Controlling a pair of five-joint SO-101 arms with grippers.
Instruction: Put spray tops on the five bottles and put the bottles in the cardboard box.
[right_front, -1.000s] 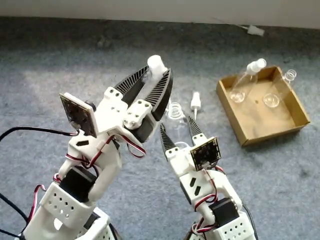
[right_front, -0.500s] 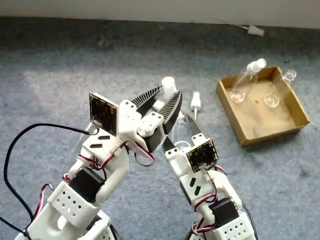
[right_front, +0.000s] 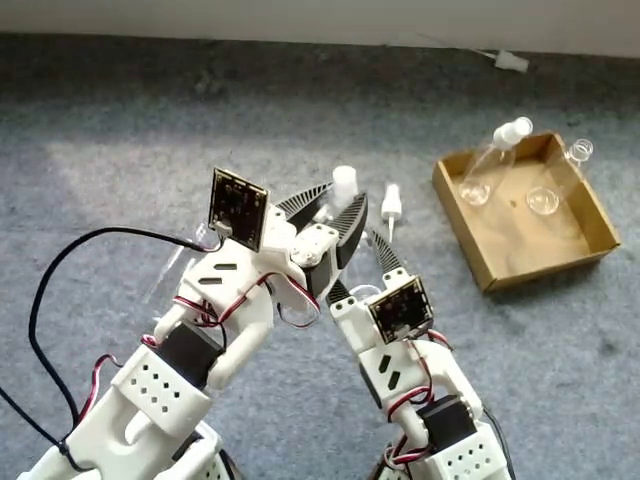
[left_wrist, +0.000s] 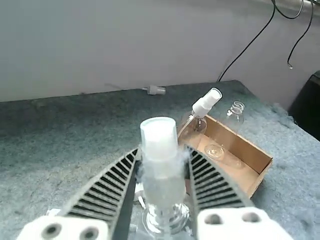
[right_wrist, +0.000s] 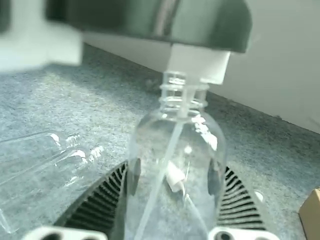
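Grey carpet (right_front: 120, 120) underfoot. Cardboard box (right_front: 520, 240) holds two: capped bottle (right_front: 493, 160), open bottle (right_front: 560, 178). Third bottle (right_wrist: 175, 150), well clear of box, clamped upright in right gripper (right_wrist: 175, 172); left gripper (left_wrist: 160, 160) pinches spray top (left_wrist: 160, 142) at its neck. Loose spray top (right_front: 391, 207) nearer box.

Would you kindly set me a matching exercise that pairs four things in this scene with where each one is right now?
Things:
1. bare-tubed spray top
2. capped bottle
3. upright bottle
4. spray top above a bottle's neck

Places:
A. held by the right claw
B. held by the left claw
C. lying on the carpet
D. leaning in the cardboard box

Pairs: 1-C; 2-D; 3-A; 4-B.
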